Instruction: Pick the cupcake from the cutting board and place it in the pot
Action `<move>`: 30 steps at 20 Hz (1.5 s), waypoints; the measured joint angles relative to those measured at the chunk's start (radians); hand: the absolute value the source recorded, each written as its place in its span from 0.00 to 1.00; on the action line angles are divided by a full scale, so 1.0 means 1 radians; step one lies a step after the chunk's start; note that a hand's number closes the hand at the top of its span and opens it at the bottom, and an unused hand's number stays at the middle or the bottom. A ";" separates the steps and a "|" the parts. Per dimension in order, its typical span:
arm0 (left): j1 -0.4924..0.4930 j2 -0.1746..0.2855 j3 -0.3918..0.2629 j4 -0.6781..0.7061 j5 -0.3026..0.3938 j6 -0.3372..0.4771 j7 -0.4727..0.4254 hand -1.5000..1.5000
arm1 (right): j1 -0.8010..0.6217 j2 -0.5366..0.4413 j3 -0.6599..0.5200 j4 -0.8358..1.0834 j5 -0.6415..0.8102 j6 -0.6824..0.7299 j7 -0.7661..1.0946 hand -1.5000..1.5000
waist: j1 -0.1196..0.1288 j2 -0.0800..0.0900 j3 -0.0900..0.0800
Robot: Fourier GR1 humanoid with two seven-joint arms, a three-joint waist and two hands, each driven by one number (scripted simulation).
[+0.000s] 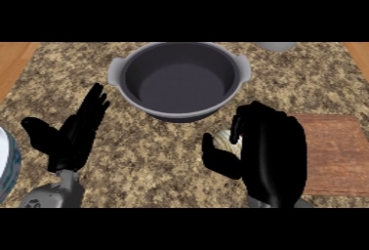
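Two hands show, both coming in from the lower edge. One cupcake [224,138], one pot [180,115], one cutting board [333,151], one plate [6,163].

Left hand [72,139]: at the left of the view over the table [144,161], resting, fingers straight and pointing up, thumb spread out to the side. It holds nothing and touches none of the items.

Right hand [272,151]: at the right of centre, back of the hand facing up, fingers curled down and thumb brought in from the left. It holds the cupcake. Only a small pale rounded part of the cupcake shows in the gap between thumb and fingers; the rest is hidden by the hand.

Cupcake position: left of the cutting board's left edge, over the speckled table, just near the front wall of the pot and outside it. Cannot tell whether it is raised or touching the table.

Pot: grey, round, two side handles, upright at top centre, inside bare.

Cutting board: reddish brown, flat at the right; the right hand overlaps its left edge.

Plate: white with a blue rim, cut by the left edge, near the left forearm.

One pale grey object [275,46] at the top edge, mostly cut off; identity unclear.
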 measured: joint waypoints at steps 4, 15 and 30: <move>-0.010 0.000 0.007 0.012 0.008 -0.007 -0.001 0.50 | -0.176 0.000 0.028 -0.050 -0.005 0.051 0.016 1.00 | 0.004 0.001 0.000; -0.015 -0.007 -0.005 0.026 0.001 -0.020 -0.013 0.50 | -0.591 0.003 -0.125 0.228 -0.173 0.032 0.038 1.00 | 0.026 0.006 -0.001; -0.036 -0.017 -0.002 0.035 -0.010 -0.013 -0.014 0.50 | -0.796 0.009 -0.272 0.837 -0.258 -0.193 -0.056 1.00 | 0.031 0.014 0.000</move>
